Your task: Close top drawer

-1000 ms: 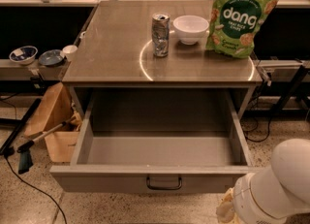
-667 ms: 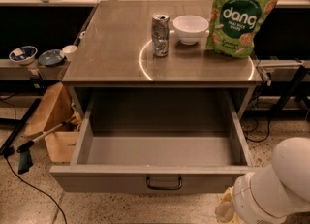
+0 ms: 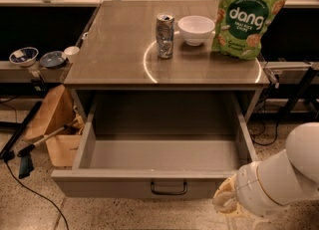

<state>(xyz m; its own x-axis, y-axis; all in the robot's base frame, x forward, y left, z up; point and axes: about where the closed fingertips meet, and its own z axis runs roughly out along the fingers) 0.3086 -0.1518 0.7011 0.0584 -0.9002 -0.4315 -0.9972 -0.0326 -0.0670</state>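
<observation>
The top drawer [image 3: 124, 184] is a wide, deep grey metal drawer under the table top. It is pulled far out and its inside is bare. A small dark loop handle [image 3: 168, 188] sits at the centre of its flat front. My gripper [image 3: 227, 205] is at the end of the white arm [image 3: 279, 176] in the lower right, just off the drawer front's right corner and apart from the handle. It is not cut off by the bottom edge. No lower drawers are in view.
On the table top [image 3: 114, 55] stand a drink can [image 3: 165, 35], a white bowl [image 3: 196, 29] and a green snack bag [image 3: 246, 17]. A cardboard box [image 3: 55, 127] and a dark tool [image 3: 27, 159] lie on the floor at the left. Small bowls [image 3: 37, 57] sit on a left shelf.
The white arm has risen a little and its end has edged slightly left towards the drawer's front corner. The drawer has not moved.
</observation>
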